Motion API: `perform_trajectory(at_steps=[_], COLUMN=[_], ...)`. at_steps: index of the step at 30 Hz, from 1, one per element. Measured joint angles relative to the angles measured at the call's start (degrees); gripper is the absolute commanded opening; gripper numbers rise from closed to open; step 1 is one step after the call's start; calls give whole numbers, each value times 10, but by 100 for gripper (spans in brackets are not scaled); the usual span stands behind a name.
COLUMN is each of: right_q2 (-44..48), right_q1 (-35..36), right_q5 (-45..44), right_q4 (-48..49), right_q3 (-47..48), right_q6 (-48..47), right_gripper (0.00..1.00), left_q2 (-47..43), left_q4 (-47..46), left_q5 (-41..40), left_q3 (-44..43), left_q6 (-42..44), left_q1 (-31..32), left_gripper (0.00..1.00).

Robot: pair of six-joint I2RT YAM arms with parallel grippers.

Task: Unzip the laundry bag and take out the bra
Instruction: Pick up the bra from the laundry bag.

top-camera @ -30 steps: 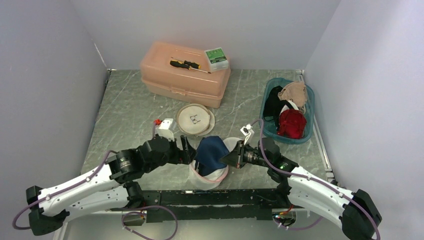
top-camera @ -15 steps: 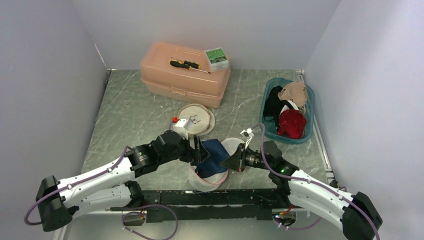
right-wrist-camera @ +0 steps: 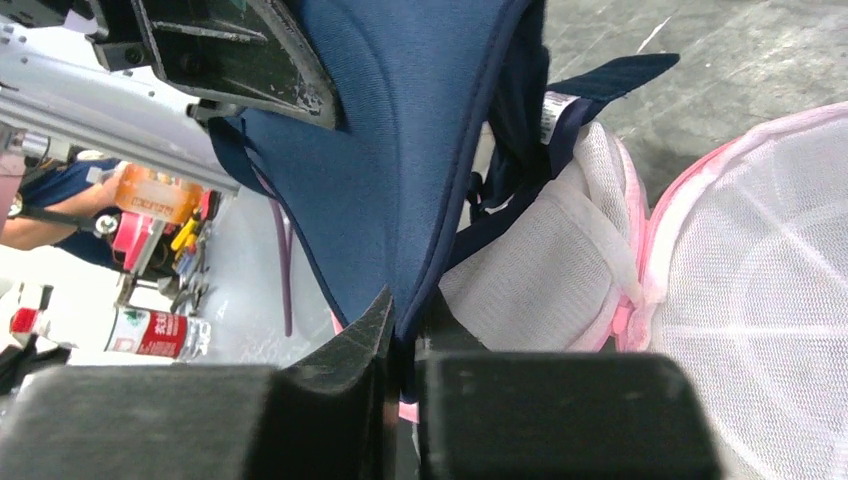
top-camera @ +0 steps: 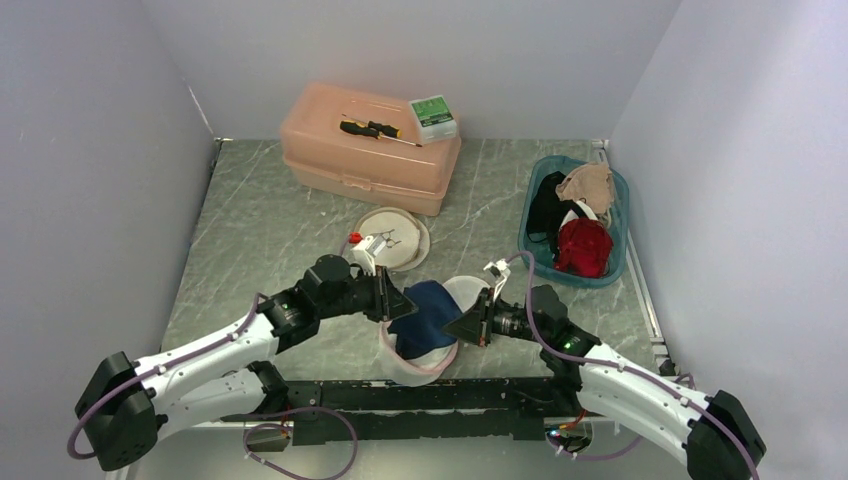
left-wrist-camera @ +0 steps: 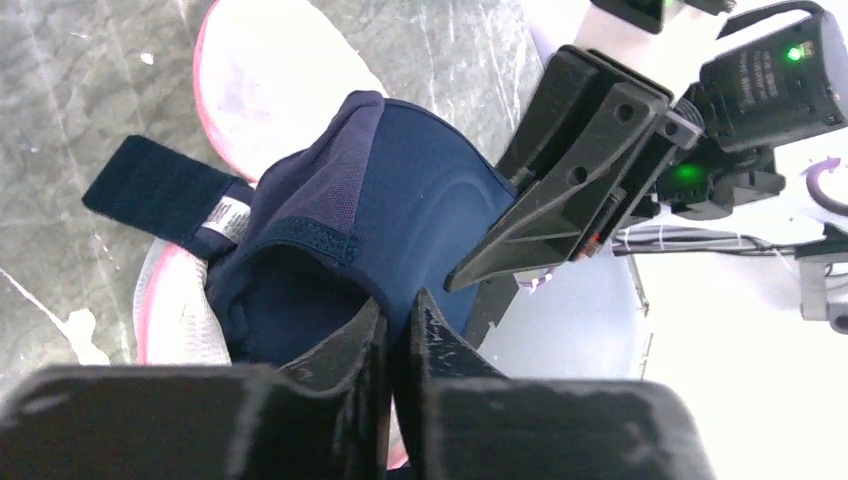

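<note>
Removal step; laundry bag open. Right gripper clamped on bra, left gripper pinching its cup edge (thin bite). Next: release right, lift with left, clear of bag.

We see a navy blue bra with a white label, and a white mesh laundry bag trimmed in pink. The desk is grey-green with pale marble veining. Behind the laundry bag, a toolbox is pale peach, its screwdriver black and yellow, its small box green and white. To the bag's right, a teal basin holds a red cloth, a beige cloth and a black cloth. The left end effector and right end effector are black.
</note>
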State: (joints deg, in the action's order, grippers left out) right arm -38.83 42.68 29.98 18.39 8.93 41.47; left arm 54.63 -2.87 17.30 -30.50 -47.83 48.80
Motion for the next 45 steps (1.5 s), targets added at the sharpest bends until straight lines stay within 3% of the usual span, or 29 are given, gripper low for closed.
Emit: perform_trajectory(at_steps=[2, 4, 5, 7, 18, 31, 45], right_q2=[4, 13, 20, 39, 149, 274, 249], right_q1=[-1, -1, -1, -1, -1, -2, -2], right_q5=[-5, -12, -16, -27, -133, -341, -314], right_q4=[-11, -32, -49, -83, -248, -336, -329], right_q3=[1, 4, 9, 22, 131, 122, 63], right_q6=[-2, -6, -10, -16, -42, 7, 27], right_gripper=[59, 73, 89, 99, 100, 96, 93], left_q2=[0, 0, 0, -2, -18, -54, -68], left_q4=[-10, -11, -11, -4, 70, 114, 143], left_q5=[9, 13, 13, 13, 9, 24, 34], left_q3=[0, 0, -1, -4, -77, -143, -259], left_q6=[2, 5, 7, 14, 85, 154, 216], left_q1=[-1, -1, -1, -1, -1, -1, -1], left_gripper=[3, 3, 3, 3, 3, 3, 3])
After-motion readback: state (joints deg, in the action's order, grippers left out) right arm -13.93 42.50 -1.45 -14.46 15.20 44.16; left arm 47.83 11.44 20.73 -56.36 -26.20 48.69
